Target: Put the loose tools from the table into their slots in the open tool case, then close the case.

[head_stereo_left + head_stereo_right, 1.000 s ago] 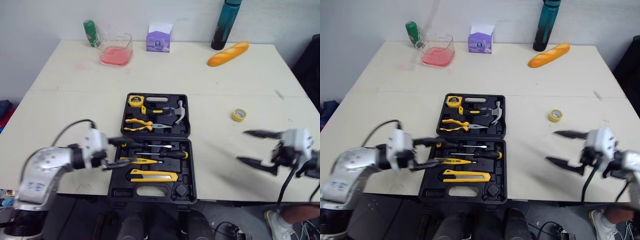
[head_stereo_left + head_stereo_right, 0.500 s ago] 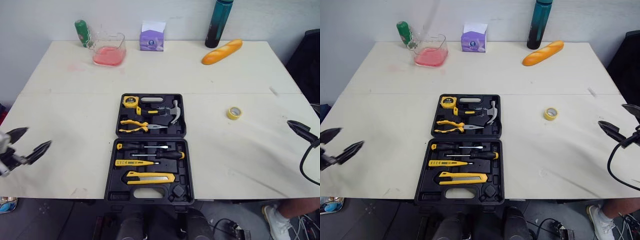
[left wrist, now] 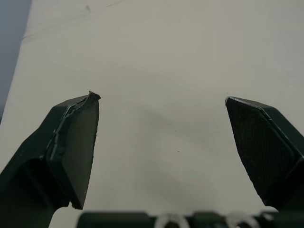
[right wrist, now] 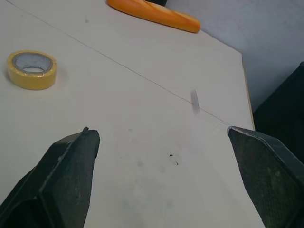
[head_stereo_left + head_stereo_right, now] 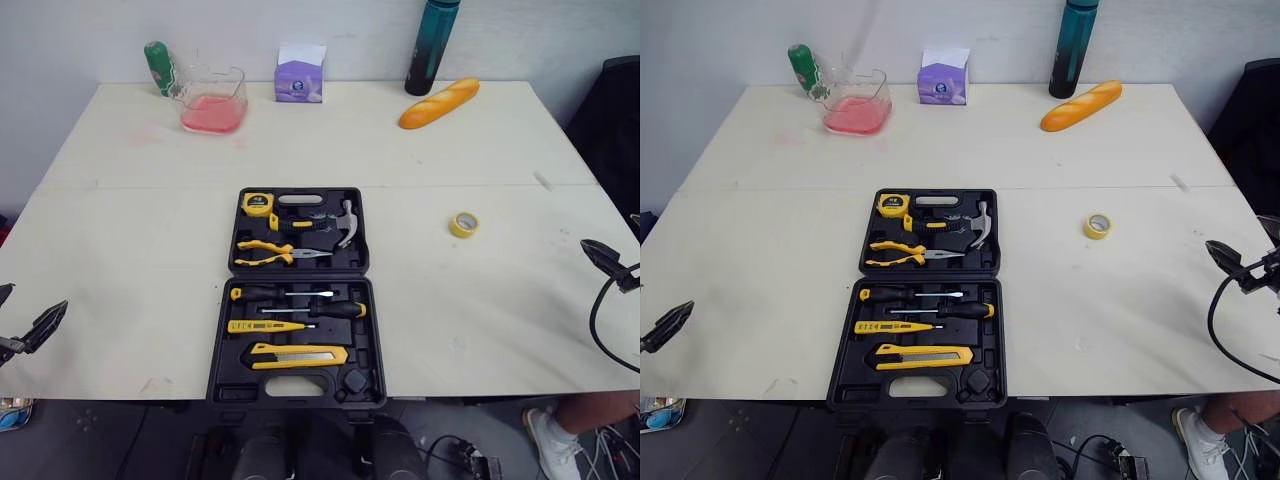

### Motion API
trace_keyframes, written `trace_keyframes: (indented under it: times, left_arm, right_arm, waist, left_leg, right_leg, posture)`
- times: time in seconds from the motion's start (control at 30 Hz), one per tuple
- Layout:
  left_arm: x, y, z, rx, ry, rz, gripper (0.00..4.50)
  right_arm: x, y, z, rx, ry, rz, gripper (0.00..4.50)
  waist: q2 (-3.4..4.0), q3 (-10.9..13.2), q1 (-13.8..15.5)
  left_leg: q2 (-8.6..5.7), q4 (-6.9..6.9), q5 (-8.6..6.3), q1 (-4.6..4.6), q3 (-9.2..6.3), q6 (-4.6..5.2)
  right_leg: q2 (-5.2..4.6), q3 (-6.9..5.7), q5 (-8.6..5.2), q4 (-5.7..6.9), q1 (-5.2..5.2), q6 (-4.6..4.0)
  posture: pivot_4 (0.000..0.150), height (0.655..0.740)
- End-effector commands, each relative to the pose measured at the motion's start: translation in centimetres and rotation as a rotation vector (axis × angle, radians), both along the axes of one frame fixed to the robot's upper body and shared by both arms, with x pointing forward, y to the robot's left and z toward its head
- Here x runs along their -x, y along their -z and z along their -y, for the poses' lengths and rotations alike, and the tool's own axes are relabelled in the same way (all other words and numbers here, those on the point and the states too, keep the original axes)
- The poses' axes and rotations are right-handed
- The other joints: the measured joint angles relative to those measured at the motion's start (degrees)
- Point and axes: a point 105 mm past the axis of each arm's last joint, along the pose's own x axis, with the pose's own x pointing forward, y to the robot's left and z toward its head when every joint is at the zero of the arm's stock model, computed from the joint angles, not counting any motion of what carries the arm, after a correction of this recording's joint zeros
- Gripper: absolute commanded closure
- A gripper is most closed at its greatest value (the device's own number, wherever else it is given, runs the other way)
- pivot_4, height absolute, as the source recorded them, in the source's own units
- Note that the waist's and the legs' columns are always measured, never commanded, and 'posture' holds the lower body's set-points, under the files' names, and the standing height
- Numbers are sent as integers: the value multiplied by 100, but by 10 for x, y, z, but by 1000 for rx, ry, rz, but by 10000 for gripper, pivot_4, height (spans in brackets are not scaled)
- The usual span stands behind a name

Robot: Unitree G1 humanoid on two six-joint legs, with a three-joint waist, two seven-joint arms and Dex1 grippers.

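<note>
The black tool case (image 5: 297, 296) lies open at the table's near middle. Its far half holds a tape measure (image 5: 256, 203), a hammer (image 5: 343, 222) and pliers (image 5: 270, 249). Its near half holds screwdrivers (image 5: 300, 303) and a yellow utility knife (image 5: 298, 355). A roll of yellow tape (image 5: 463, 224) lies loose on the table right of the case, and it is also in the right wrist view (image 4: 31, 70). My left gripper (image 3: 161, 137) hangs open and empty over bare table at the far left edge. My right gripper (image 4: 161, 132) is open and empty at the far right edge, nearer than the tape.
Along the table's far edge stand a green bottle (image 5: 157, 67), a clear container with pink contents (image 5: 212, 98), a purple tissue box (image 5: 300, 74), a teal bottle (image 5: 422, 48) and a baguette (image 5: 439, 103). A person's shoe (image 5: 550, 440) shows below the table's right corner.
Both arms have drawn away from the case, the left gripper from the case's left side out to the table's left edge, the right one out to the right edge. The camera has shifted too.
</note>
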Motion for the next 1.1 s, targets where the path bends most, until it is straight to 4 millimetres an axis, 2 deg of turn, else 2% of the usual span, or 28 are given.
trace_keyframes:
  times: [0.03,0.1,0.17,0.3,0.4,0.47,0.6,0.67,0.73,0.83,0.97,1.1]
  left_arm:
    - [-4,-21,24,-4,113,64,480]
    - [-10,-31,52,19,239,88,480]
    - [-11,-33,67,32,306,78,480]
    - [-14,-43,109,47,494,64,480]
    - [-15,-51,133,36,591,62,480]
    - [-15,-58,158,32,696,64,480]
    - [-12,-65,184,36,811,67,480]
    - [-13,-70,201,53,870,94,480]
    - [-15,-75,211,77,889,113,480]
    - [-17,-76,222,111,923,101,480]
    - [-18,-80,236,170,973,101,480]
    - [-17,-84,248,214,1020,101,480]
  right_arm:
    - [-8,-13,-9,-7,-63,26,0]
    - [-17,-24,-23,-50,-144,38,0]
    - [-23,-33,-30,-92,-184,47,0]
    - [-34,-37,-63,-44,-327,-89,0]
    - [-39,-40,-79,-32,-374,-169,0]
    - [-44,-44,-97,-5,-420,-248,0]
    - [-50,-44,-115,67,-431,-385,0]
    - [-53,-43,-132,140,-482,-486,0]
    - [-55,-43,-141,176,-509,-553,0]
    - [-61,-35,-144,280,-471,-658,0]
    - [-77,-35,-160,328,-468,-703,0]
    - [-88,-28,-163,421,-446,-753,0]
  waist:
    - [0,0,-1]
    - [0,0,-5]
    - [2,1,-4]
    - [4,2,6]
    - [4,2,12]
    - [5,2,12]
    - [7,3,15]
    - [7,3,14]
    - [8,4,16]
    - [8,4,17]
    - [8,4,6]
    - [7,4,1]
  left_leg:
    - [0,0,0,1,0,0]
    - [-1,0,0,1,3,1]
    - [1,5,0,3,5,1]
    - [12,3,-4,-3,5,-7]
    - [8,6,-3,-5,7,-5]
    - [4,11,-2,-4,8,-2]
    - [4,13,-1,-2,7,-2]
    - [7,11,-3,-9,7,-6]
    - [3,11,-2,-19,21,-5]
    - [1,12,-1,-23,38,-4]
    - [1,13,0,-23,53,-3]
    - [2,12,1,-22,62,-3]
  right_leg:
    - [0,0,0,0,0,0]
    - [0,3,0,1,0,0]
    - [-1,11,2,1,-1,-2]
    - [2,9,-1,5,-7,-9]
    - [10,8,-1,7,-8,-9]
    - [10,10,-1,14,-8,-9]
    - [7,24,-2,25,-12,-9]
    - [11,26,-4,24,-20,-14]
    - [16,30,-4,32,-43,-13]
    - [17,47,-4,42,-61,-13]
    - [22,60,-3,47,-71,-12]
    - [27,72,-3,51,-79,-11]
  posture:
    - [1500,7400]
    - [1500,7400]
    - [1500,7400]
    - [1500,7400]
    - [1500,7400]
    - [1500,7400]
    - [1500,7400]
    - [1500,7400]
    - [1500,7400]
    - [1500,7400]
    - [1500,7400]
    - [1500,7400]
